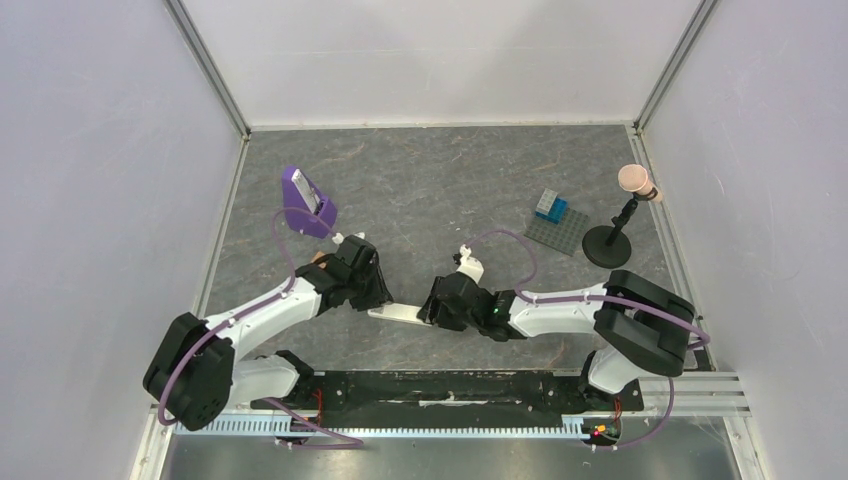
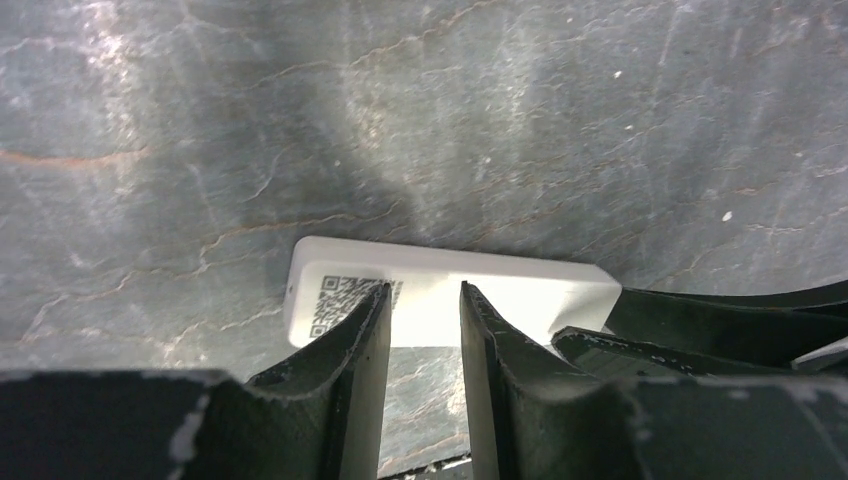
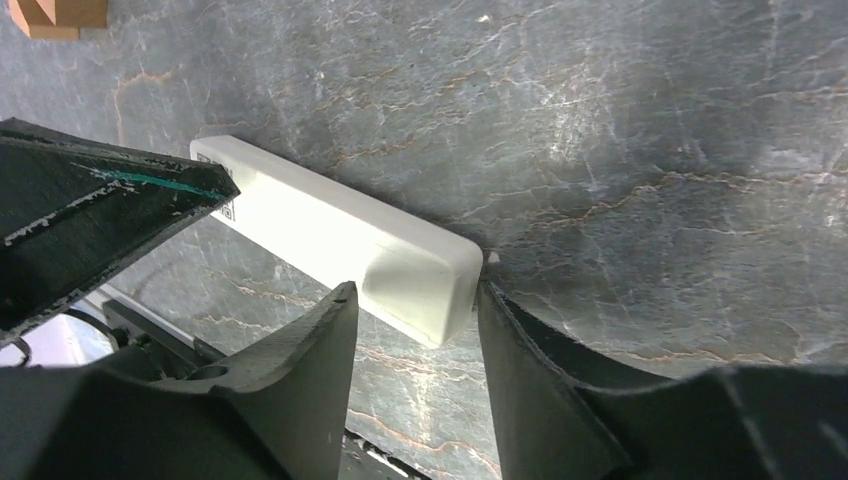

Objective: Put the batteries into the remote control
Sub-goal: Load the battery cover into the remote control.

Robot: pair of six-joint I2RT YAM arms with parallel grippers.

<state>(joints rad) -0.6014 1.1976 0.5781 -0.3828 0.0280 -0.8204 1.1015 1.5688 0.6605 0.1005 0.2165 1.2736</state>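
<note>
The remote control [image 1: 398, 314] is a slim white bar lying flat on the grey table between my two grippers. Its plain back with a QR code faces up in the left wrist view [image 2: 520, 295]. My left gripper [image 2: 425, 292] is over the code end, its jaws a narrow gap apart with nothing between them, tips at the remote's back. My right gripper [image 3: 415, 290] is open across the other end of the remote [image 3: 320, 225], one finger on each side. In the top view the left gripper [image 1: 372, 297] and right gripper [image 1: 432, 308] face each other. The batteries are out of view.
A purple wedge stand [image 1: 305, 203] sits at the back left. A grey baseplate [image 1: 560, 235] with blue bricks [image 1: 550, 206] and a black stand with a pink top [image 1: 612, 243] are at the right. An orange-brown block [image 3: 60, 12] lies near the left arm.
</note>
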